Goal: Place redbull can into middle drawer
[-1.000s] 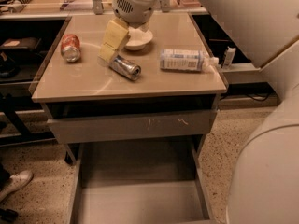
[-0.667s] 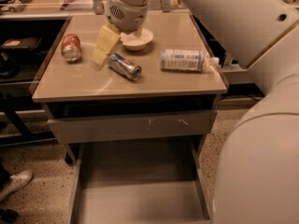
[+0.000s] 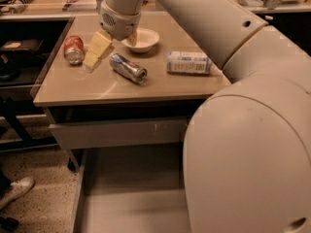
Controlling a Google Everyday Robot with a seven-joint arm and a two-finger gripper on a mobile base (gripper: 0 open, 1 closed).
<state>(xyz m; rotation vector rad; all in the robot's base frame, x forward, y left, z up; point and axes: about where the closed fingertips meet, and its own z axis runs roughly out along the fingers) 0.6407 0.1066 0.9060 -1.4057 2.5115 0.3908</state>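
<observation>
The redbull can (image 3: 128,67), slim, silver and blue, lies on its side on the tan tabletop (image 3: 97,89), its shiny top towards the front right. My gripper (image 3: 96,51) hangs over the table just left of the can, between it and the stouter red-orange can (image 3: 74,49). It holds nothing that I can see. The middle drawer (image 3: 131,203) stands pulled out below the table; its plain grey floor shows, and my arm hides its right part.
A white bowl (image 3: 141,39) sits behind the redbull can. A white and blue bottle (image 3: 189,62) lies to its right. A grey drawer front with scratch marks (image 3: 116,132) sits under the tabletop. My large pale arm (image 3: 252,130) fills the right side. A shoe (image 3: 14,191) is on the floor at the left.
My gripper has moved left and lower, from over the bowl's edge to the gap between the two cans. The arm now covers more of the right side. The cans have not moved.
</observation>
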